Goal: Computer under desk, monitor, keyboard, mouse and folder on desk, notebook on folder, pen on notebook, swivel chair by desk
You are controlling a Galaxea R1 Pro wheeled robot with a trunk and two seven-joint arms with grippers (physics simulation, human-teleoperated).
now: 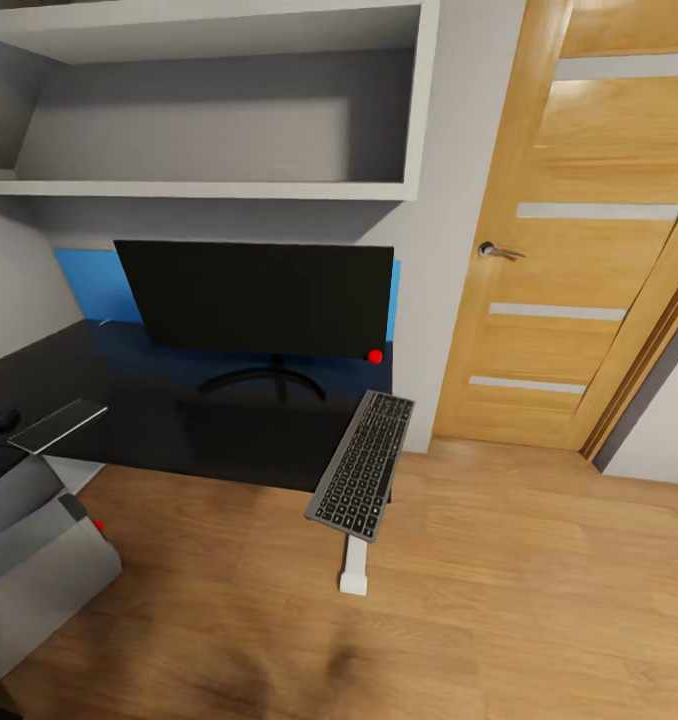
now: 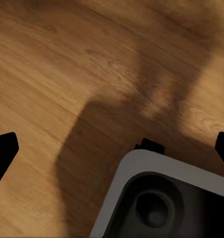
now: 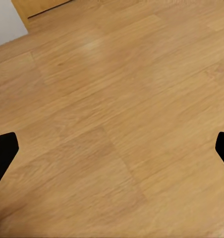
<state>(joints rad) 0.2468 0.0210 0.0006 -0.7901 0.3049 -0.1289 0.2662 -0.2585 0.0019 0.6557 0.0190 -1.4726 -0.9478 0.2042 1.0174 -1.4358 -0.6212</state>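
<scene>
Left gripper (image 2: 112,148) and right gripper (image 3: 112,146) both spread wide, empty (over floor (image 3: 117,99)). Keyboard (image 1: 361,465) overhangs desk (image 1: 149,420) right edge; monitor (image 1: 256,297) at back; mouse (image 1: 5,419) at left edge.

We see a dark desk (image 1: 139,420) at the left of the frame. On it stand a black monitor (image 1: 259,298), a keyboard (image 1: 362,464) overhanging the right edge, a flat grey slab (image 1: 57,424) and a mouse (image 1: 5,419) at far left.
</scene>
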